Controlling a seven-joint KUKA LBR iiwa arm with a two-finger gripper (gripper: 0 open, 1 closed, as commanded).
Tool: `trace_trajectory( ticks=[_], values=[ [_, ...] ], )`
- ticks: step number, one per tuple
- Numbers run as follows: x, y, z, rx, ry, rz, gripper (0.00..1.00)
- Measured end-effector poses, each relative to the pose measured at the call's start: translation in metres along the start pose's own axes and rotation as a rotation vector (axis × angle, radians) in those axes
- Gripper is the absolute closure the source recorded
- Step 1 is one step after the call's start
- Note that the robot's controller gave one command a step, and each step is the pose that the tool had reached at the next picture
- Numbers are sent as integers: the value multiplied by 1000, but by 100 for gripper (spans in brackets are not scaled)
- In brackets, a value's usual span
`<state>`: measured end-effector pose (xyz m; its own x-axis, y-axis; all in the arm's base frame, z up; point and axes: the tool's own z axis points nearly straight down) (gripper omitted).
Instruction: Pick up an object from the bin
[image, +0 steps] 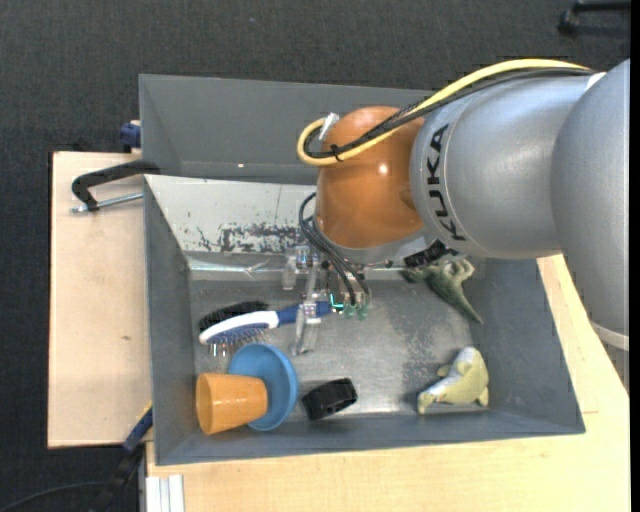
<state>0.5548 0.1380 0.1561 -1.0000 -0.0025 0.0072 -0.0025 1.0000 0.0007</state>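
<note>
Looking down into the grey metal bin, you meet your landmark first. An orange cup lies on its side in the near left corner. It touches and partly covers a round blue dish just to its right. Just right of that dish, along the same near wall as the cup, sits a small black block. Well to the right of the cup, across bare floor and close to the near right corner, lies a crumpled pale yellow soft toy. Just behind the cup a brush lies crosswise, its dark bristles directly behind the cup and its white and blue handle pointing right. The gripper is down low behind and to the right of the cup. It sits at the blue tip of that brush handle, which is the thing it is nearest to. You cannot tell whether it touches the handle, or whether the gripper is spread or closed. Farther back and well right of the cup, a green toy dinosaur lies partly under the robot. Farthest from the cup, the wrist's orange cover hangs above the gripper. The silver arm reaches in from the right.
</note>
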Motion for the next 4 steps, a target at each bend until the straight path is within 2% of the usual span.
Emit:
trace_trajectory(
  ticks=[1,2,3,4],
  values=[
    [-29,-2,87,0,-2,141,0],
    [-30,-2,83,-2,-7,141,100],
    [-30,9,-26,-5,-18,180,100],
    [-15,16,-71,-3,-15,155,100]
  ],
)
